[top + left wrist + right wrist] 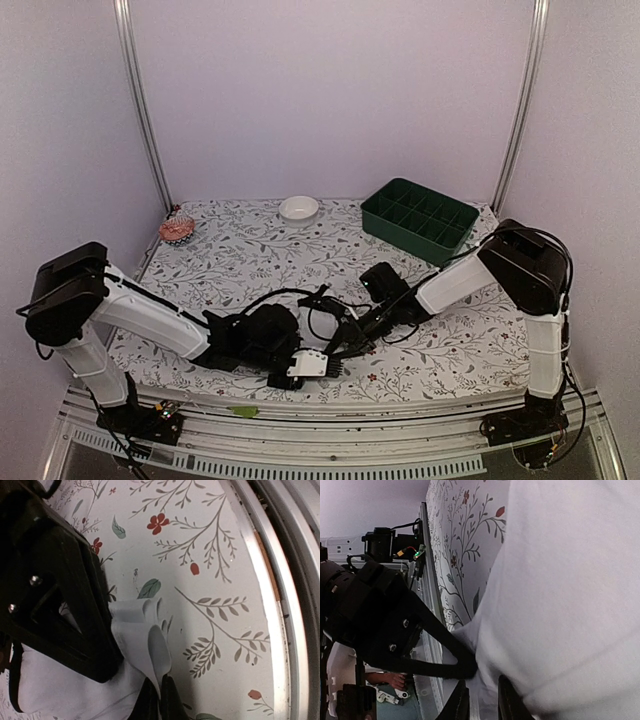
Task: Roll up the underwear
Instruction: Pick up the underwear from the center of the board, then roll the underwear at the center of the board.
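The underwear (131, 630) lay rumpled on the flowered table (215, 550), just inside the near rail (280, 610), about midway along it. Only its white fabric showed in the wrist views. A raised fold nearest the rail ran down between the tips of the left gripper (159, 701), which were pressed together on it, so that gripper had the cloth pinched. One of the right gripper's dark fingers (55, 595) lay over the fabric on the side away from the rail.

The right gripper (482, 705) met the same heap from the other side, slightly farther from the rail. Its fingertips (459, 706) stood a little apart with pale cloth in the gap, the bulk of the garment bulging just above them. Whether they gripped it could not be told.

Well away from the rail, at the far edge, sat a small white bowl (298, 208). A green divided tray (395, 228) stood in the far right corner.
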`<state>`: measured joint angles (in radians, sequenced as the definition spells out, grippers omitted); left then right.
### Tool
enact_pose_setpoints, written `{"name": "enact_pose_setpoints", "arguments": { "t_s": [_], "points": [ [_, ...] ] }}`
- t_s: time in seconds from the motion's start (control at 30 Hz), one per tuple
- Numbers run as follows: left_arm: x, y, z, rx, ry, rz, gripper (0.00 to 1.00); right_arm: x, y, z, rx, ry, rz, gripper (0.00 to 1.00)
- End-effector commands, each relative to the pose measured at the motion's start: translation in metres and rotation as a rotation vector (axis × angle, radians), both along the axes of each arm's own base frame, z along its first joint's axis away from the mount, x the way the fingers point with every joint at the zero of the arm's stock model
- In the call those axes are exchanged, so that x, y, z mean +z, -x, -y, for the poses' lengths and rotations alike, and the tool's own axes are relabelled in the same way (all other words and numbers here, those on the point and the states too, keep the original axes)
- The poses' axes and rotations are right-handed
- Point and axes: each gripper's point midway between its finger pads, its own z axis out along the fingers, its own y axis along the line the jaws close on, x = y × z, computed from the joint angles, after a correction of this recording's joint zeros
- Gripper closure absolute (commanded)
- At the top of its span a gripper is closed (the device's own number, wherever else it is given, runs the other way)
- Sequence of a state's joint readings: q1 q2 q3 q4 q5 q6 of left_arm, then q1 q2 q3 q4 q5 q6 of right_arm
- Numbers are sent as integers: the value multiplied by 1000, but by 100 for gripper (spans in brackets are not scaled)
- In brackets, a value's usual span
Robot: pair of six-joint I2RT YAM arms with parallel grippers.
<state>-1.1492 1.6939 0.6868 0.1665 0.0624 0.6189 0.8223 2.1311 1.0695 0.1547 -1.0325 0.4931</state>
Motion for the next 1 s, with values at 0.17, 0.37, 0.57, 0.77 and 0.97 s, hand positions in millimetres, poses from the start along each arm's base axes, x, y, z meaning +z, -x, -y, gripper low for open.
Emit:
{"name": "enact_pose_setpoints", "arguments": {
  "t_s": [0.17, 0.37, 0.57, 0.77, 0.97],
  "points": [
    [2, 49, -21, -56, -94, -334, 100, 69, -35, 52, -271, 6, 551, 47],
    [8, 48, -20, -39, -108, -592, 100, 88, -2, 73, -223, -38, 781, 29],
    [16, 25, -13, 19, -94, -792, 100, 80, 36, 60, -67, -53, 948, 28],
    [14, 14, -9, 39, -89, -898, 100, 60, 46, 33, 88, -35, 1110, 30],
    [9, 14, -11, 43, -91, -935, 100, 47, 38, 0, 179, -16, 1262, 29]
  ]
}}
